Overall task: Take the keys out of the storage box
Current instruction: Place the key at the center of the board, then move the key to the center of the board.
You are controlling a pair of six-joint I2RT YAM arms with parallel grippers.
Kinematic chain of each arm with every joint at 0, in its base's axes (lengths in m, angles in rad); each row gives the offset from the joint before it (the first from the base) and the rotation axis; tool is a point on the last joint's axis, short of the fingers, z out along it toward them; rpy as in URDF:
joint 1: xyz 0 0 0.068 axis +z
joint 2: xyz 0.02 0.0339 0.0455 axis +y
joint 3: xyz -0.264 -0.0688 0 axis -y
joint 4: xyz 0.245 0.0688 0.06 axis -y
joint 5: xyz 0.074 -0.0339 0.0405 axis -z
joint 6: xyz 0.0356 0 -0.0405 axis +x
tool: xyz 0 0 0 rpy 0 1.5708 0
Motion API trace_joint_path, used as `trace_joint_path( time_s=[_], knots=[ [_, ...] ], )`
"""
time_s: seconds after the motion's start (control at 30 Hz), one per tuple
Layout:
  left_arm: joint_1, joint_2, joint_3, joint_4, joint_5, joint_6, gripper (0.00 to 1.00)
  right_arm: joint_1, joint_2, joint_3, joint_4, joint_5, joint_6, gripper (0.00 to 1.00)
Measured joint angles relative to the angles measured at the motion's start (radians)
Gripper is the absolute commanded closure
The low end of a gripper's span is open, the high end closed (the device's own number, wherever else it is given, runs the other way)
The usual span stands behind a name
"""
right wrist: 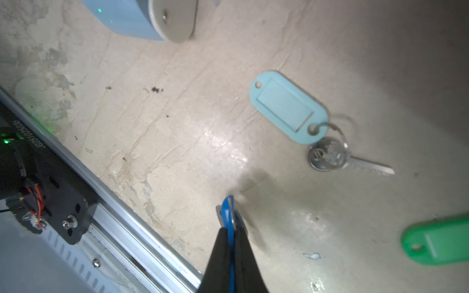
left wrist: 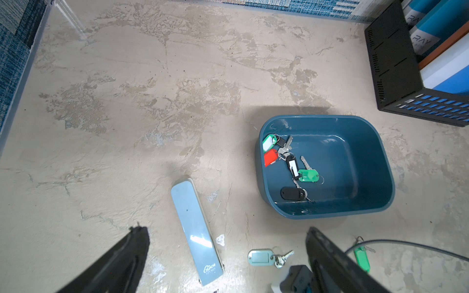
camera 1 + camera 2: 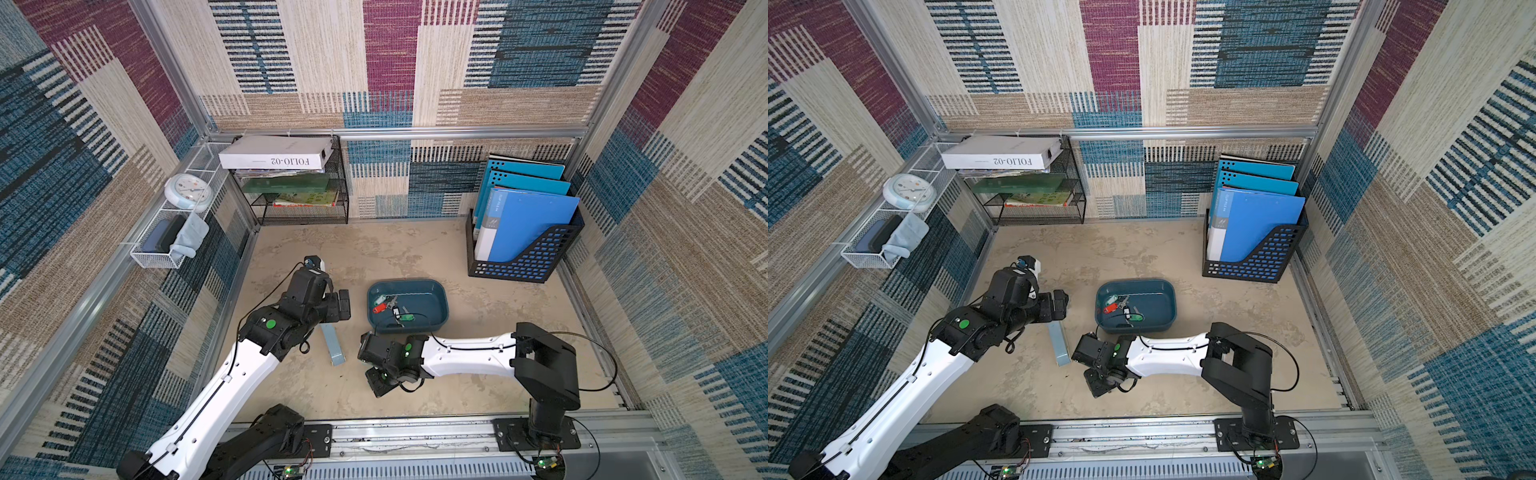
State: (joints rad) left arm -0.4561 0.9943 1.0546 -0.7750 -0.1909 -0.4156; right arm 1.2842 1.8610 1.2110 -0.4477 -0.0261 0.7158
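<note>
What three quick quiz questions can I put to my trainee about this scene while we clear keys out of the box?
1. True or false: the right end effector is shut on a blue key tag.
2. Which of these lies on the table, outside the storage box? A) pale teal tag B) red tag C) yellow tag
3. In one word, how do the jaws of the left end effector stand?

Key: 1 true; 2 A; 3 open.
</note>
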Motion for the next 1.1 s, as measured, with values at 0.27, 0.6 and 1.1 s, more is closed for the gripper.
trace_joint_path(
  time_s=[0.27, 0.6, 1.1],
  knots=[
    [0.000, -0.011, -0.002, 0.000, -0.011, 0.000, 0.01, 0.000, -0.003, 0.007, -0.034, 0.028, -0.007, 0.54],
    [0.000, -0.011, -0.002, -0.002, -0.022, 0.000, 0.01, -0.016, 0.013, 0.106, -0.093, 0.135, -0.018, 0.63],
    [0.000, -0.073, -0.002, -0.016, -0.076, 0.001, 0.01, -0.078, 0.121, 0.150, -0.114, 0.182, 0.007, 0.73]
  ],
)
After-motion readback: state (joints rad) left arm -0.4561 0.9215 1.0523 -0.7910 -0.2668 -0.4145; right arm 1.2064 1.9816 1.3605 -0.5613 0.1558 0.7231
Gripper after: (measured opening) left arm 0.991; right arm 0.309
